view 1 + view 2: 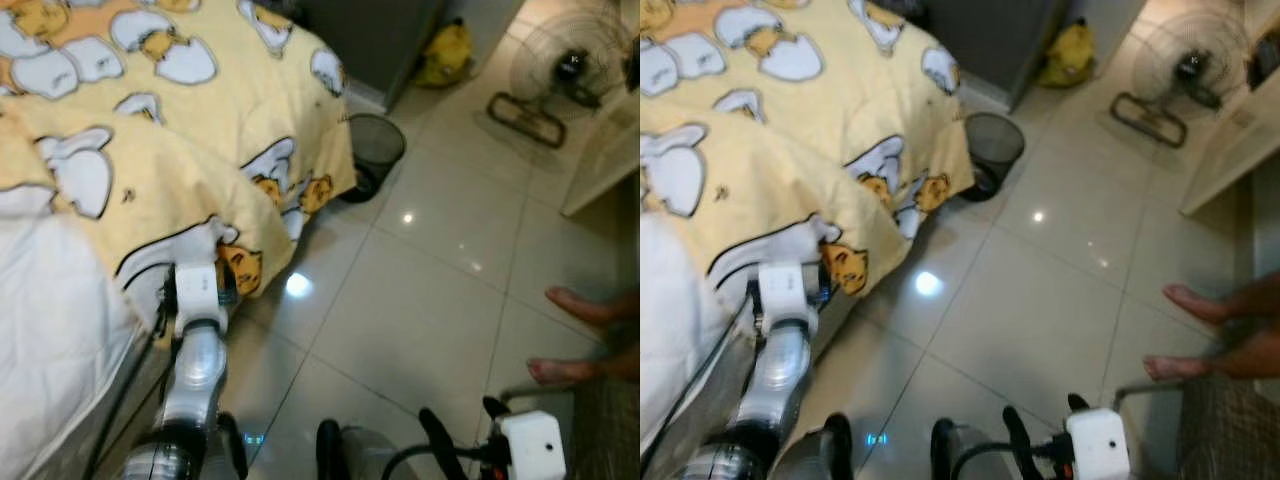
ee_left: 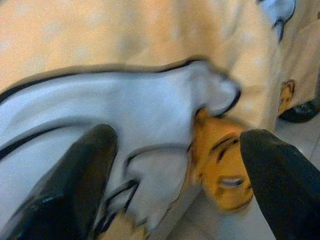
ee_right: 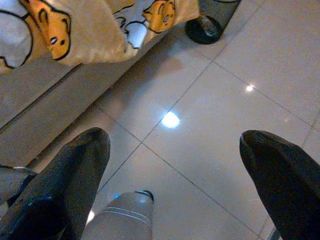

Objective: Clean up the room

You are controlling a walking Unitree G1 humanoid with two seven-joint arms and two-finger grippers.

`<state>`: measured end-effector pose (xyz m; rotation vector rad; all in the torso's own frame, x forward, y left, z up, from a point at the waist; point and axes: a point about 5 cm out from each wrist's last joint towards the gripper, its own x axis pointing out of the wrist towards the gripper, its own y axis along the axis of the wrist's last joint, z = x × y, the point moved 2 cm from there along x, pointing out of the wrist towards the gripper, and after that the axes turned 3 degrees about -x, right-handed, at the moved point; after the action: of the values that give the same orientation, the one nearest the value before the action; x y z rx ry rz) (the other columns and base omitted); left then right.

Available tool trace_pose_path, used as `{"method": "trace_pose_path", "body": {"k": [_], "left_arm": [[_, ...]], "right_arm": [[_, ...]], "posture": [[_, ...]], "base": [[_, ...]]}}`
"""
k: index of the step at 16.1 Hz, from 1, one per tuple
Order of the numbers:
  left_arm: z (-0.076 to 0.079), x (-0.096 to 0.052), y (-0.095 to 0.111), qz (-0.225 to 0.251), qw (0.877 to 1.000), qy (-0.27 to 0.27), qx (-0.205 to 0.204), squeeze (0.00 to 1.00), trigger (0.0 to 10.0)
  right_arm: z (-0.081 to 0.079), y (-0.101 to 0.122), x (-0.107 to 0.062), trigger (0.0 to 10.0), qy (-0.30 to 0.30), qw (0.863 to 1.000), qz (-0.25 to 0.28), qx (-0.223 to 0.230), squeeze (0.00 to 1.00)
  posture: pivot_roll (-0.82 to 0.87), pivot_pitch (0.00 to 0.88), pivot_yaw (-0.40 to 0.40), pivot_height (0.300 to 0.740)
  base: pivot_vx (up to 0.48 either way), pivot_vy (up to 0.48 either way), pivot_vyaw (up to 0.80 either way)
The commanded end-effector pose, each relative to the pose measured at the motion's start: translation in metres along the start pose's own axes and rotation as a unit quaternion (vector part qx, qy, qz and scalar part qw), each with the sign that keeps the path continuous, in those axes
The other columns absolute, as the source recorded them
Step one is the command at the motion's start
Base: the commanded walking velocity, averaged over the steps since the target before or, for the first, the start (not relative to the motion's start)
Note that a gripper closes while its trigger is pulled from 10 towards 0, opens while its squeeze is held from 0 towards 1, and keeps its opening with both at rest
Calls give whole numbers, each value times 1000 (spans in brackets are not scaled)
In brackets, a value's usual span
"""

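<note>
Partly hidden: left claw (image 2: pixel 175 165) open at blanket (image 1: pixel 200 120) edge | right claw (image 3: pixel 175 165) open

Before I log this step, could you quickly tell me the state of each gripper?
Left gripper: open, fingers spread against the yellow blanket, gripping nothing.
Right gripper: open, empty, over the tiled floor.

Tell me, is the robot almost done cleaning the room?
Not really. Nothing looks finished yet: the yellow blanket with white egg and chick pictures hangs rumpled over the bed's edge. In hand now: the left gripper, fingers open, is right at the blanket's hanging corner. The right gripper hangs open over the shiny tiled floor. Left: straightening the blanket, perhaps the yellow bag near the black mesh bin.
</note>
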<state>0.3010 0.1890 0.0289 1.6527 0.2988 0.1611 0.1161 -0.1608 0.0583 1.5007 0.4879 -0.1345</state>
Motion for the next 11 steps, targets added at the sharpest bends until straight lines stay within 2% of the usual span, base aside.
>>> {"method": "trace_pose_path", "body": {"k": [1,2,3,4,5,6,9,10,11], "left_arm": [[-5,4,7,16,1000,14,17,0,10000],[-17,12,0,-7,998,47,27,0,10000],[-21,18,1,-13,998,60,34,0,10000],[-23,25,6,-16,997,71,37,0,10000],[-23,38,17,-25,995,87,37,0,10000],[-21,45,24,-35,994,96,30,0,10000],[-16,48,23,-61,993,97,30,0,10000],[-15,46,14,-94,990,105,26,0,10000],[-28,42,4,-127,980,149,25,0,10000]], "right_arm": [[-3,-7,4,10000,10,1000,-11,16,0],[-15,-7,15,10000,72,997,-15,25,0],[-20,-7,20,10000,104,994,-17,14,0],[-17,-7,28,10000,114,993,-18,6,0],[-5,-5,42,10000,120,992,-19,-14,0],[3,-4,49,10000,123,992,-22,-26,0],[5,-6,52,10000,130,991,-26,-35,0],[1,-10,50,10000,139,989,-32,-35,0],[-5,-15,45,10000,144,988,-38,-29,0]], "posture": [[-186,239,-152,740],[-185,235,-153,740],[-186,233,-154,740],[-193,231,-153,740],[-191,229,-159,740],[-198,230,-156,740],[-203,234,-147,740],[-220,237,-140,740],[-229,239,-137,740]], "base": [[0,0,0],[0,0,0],[0,0,0],[0,0,0],[0,0,0],[0,0,0],[0,0,0],[0,0,0],[0,0,0]]}}
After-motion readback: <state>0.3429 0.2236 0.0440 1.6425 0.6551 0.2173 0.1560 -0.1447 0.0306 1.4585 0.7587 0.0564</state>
